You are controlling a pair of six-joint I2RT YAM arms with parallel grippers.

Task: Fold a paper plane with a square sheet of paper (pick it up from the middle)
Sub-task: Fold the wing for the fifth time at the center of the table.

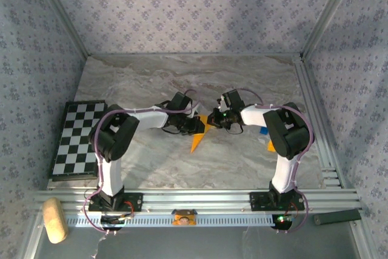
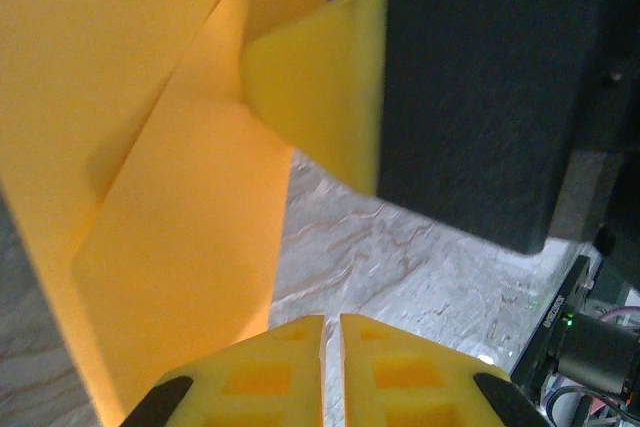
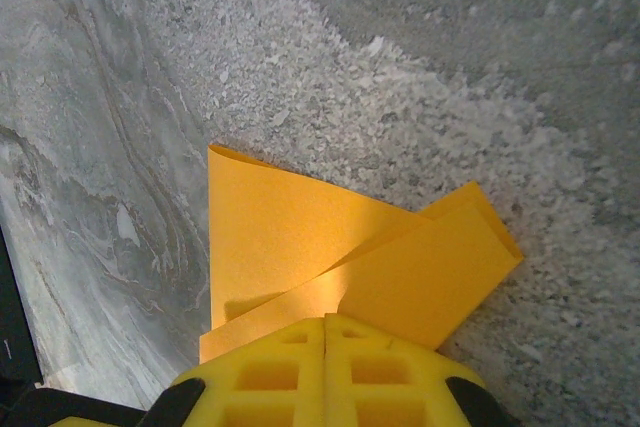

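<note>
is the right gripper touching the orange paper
Touching. In the right wrist view the right gripper has its jaws shut on the folded orange-yellow paper, whose near edge runs in between them.

Orange-yellow folded paper plane (image 1: 198,138) on a grey-and-white marbled worktop (image 1: 182,83); a black-and-white chequered board (image 1: 77,139) lies at left, blue-grey floral-patterned walls (image 1: 182,4) behind. The arms' blocky fingers (image 3: 270,372) are bright yellow.

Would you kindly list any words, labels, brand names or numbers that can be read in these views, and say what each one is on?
No text can be read for certain.
Small white lettering on the black module at the lower right of the left wrist view: too small and blurred to read.
The orange paper, the chequered board and the marble table carry no writing.
</note>
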